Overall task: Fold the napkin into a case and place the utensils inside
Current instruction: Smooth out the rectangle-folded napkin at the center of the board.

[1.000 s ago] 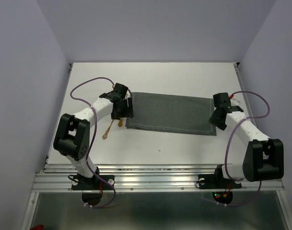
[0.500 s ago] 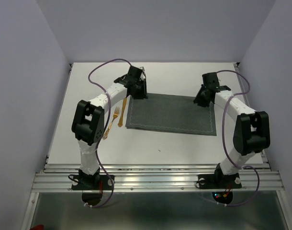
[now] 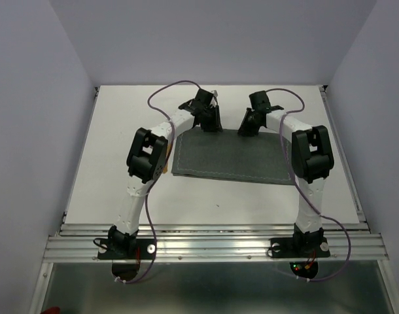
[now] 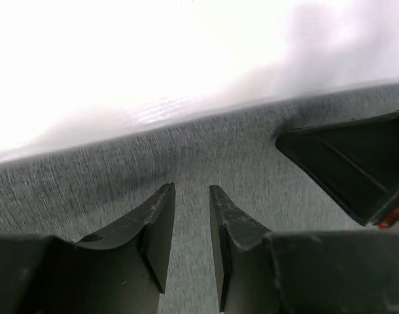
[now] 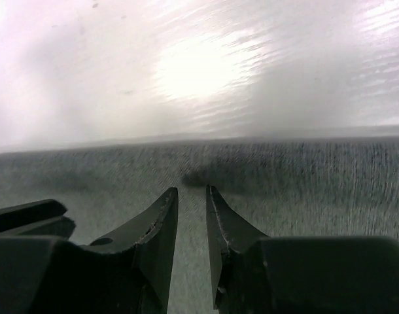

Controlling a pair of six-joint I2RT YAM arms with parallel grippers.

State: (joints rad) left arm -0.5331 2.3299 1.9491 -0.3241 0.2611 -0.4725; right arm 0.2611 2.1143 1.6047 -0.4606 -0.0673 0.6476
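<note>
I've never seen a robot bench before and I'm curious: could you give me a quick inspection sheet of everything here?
Surface: white table, flat.
Job's things: dark grey napkin lying spread flat; utensils partly visible at the napkin's left edge, behind the left arm.
Clutter: one tiny dark speck on the table, nearer than the napkin.
Pincers: left pincer and right pincer over the napkin's far edge, fingers a narrow gap apart, holding nothing.
Cables: purple cables looping along both arms.
Surroundings: pale walls; metal rail at the near edge.
</note>
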